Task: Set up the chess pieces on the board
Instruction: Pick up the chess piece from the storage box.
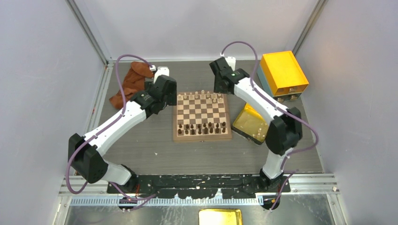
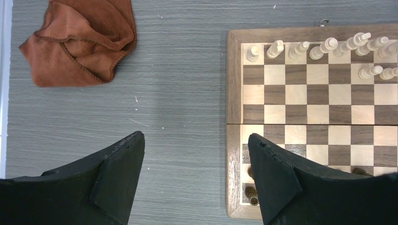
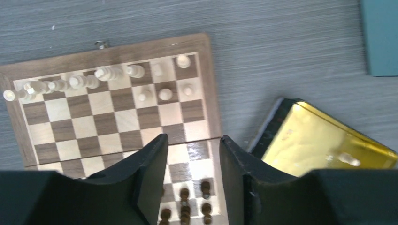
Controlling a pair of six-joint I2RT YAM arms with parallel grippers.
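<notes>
Right wrist view, closest in: right gripper (image 3: 193, 140) hanging above the board (image 3: 212, 93), black fingers (image 3: 150, 164) spread, nothing between them. Past the fingertips, dark brown chessmen (image 3: 184, 194) lined up on the near rows. Further out, cream chess pieces (image 3: 164, 93) standing along the far row, three more on the row in front, most squares of that second row bare. Off to the right, gold tray (image 3: 300, 150) just beside the board, several cream pieces (image 3: 345, 158) lying in it, blurred.

Over to the left wrist view: left gripper (image 2: 195, 140) spread wide and empty, hanging above the grey table (image 2: 187, 70) at the board's left edge. Brown cloth (image 2: 80, 42) crumpled further off, well apart from everything.

Handling, by the look of it: tiny, light, hard turned wood, smooth, quick to roll or topple. Best pinched across the narrow waist below the head, straight down, gently, clear of close neighbours. Lying piece probably best taken across its middle, then stood upright on a bare second-row square.
</notes>
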